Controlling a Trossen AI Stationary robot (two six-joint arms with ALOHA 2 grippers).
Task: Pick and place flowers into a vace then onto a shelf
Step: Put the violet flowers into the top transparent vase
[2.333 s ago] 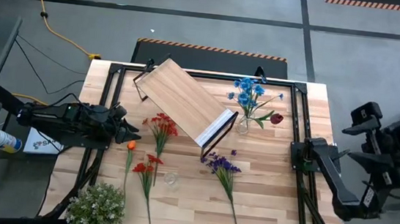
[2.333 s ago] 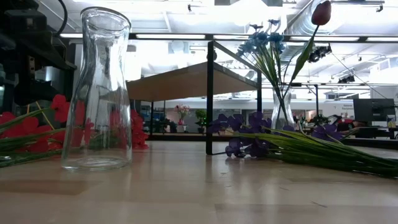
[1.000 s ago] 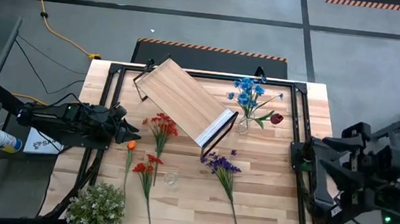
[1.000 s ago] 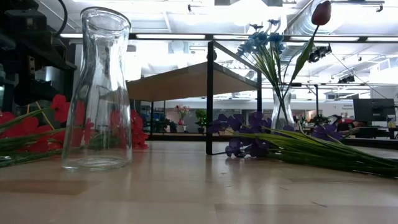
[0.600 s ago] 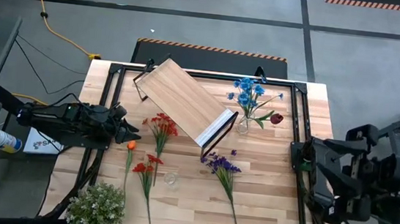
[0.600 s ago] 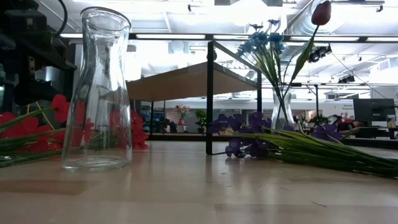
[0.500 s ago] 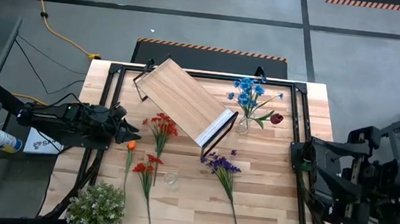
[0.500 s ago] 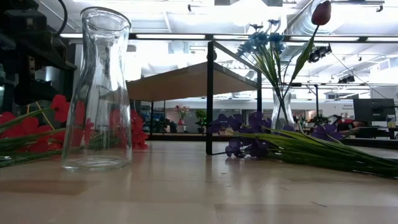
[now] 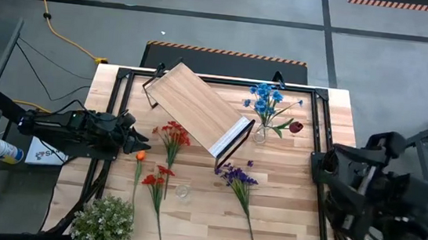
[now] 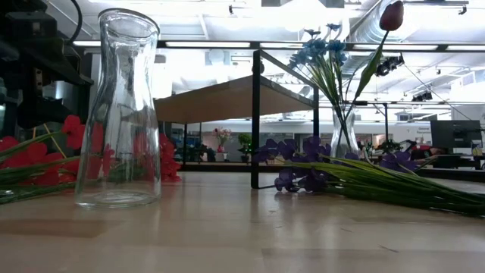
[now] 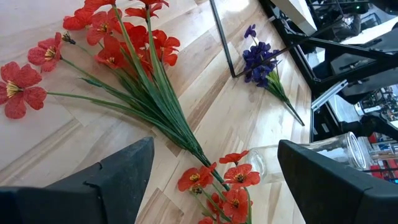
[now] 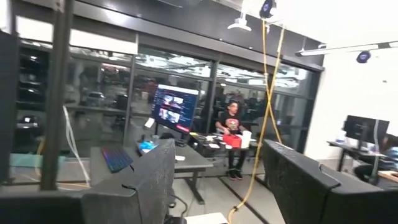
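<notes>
My left hand (image 9: 139,142) hangs spread and empty at the desk's (image 9: 285,198) left edge, just beside the red flowers (image 9: 171,136) lying flat there. My right hand (image 12: 214,180) sits off the right side, fingers apart, gripping nothing — aimed out into the room. The blue flowers (image 9: 265,101) stand in a glass vase (image 9: 260,134) beside the shelf (image 9: 195,106); purple flowers (image 9: 237,177) lie mid-desk — an empty vase (image 10: 121,114) nearby.

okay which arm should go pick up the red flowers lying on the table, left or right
Probably the left. The left gripper hangs open at the table's left edge, right beside the red flowers, which fill its wrist view. The right gripper is off the table's right side, pointing out into the room.
</notes>
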